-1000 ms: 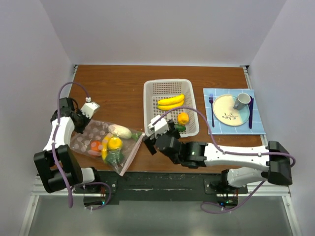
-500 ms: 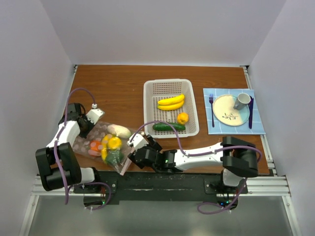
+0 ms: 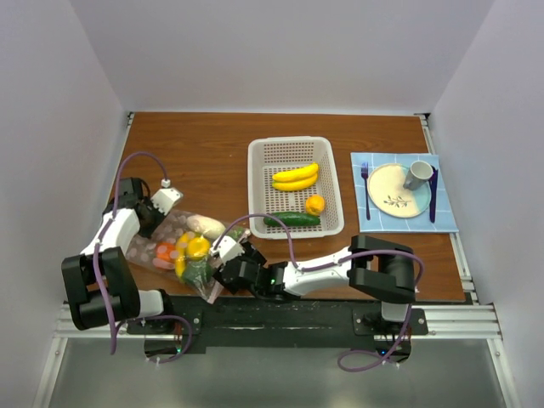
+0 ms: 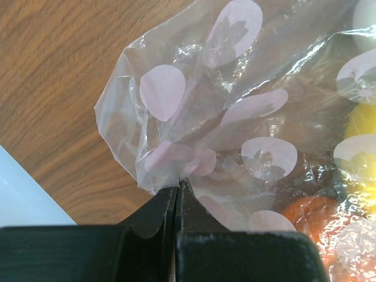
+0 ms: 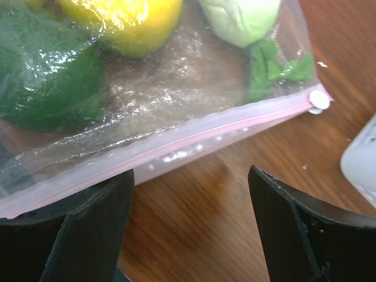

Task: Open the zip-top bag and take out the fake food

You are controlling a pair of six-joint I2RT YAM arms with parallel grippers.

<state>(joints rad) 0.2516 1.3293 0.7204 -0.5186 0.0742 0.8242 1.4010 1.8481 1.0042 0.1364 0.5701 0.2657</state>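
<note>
1. Bag (image 3: 174, 242): clear plastic with pink dots, lying flat on the worktop (image 3: 204, 153) at near left, just left of the basket. The pink zip strip (image 5: 176, 144) runs along its near-right edge. It looks shut, though glare makes this uncertain.
2. Food in the bag: lemon (image 3: 198, 247), white oval (image 3: 206, 226), green round (image 3: 197, 272), tomato (image 3: 166, 252).
3. Left jaws: clenched on a bunched fold at the bag's far-left corner.
4. Right jaws: released and spread wide, low over the worktop at the zip strip. One finger sits by the strip, the other over bare wood. They grasp nothing.
5. Basket (image 3: 293, 141): white, perforated, mid-worktop. It holds two bananas (image 3: 295, 177), a cucumber (image 3: 291, 219) and a small orange fruit (image 3: 315, 204).
6. Mat (image 3: 365, 223): blue, at right, carrying a plate (image 3: 389, 191), mug (image 3: 417, 175), fork (image 3: 365, 183) and knife (image 3: 433, 195).
</note>
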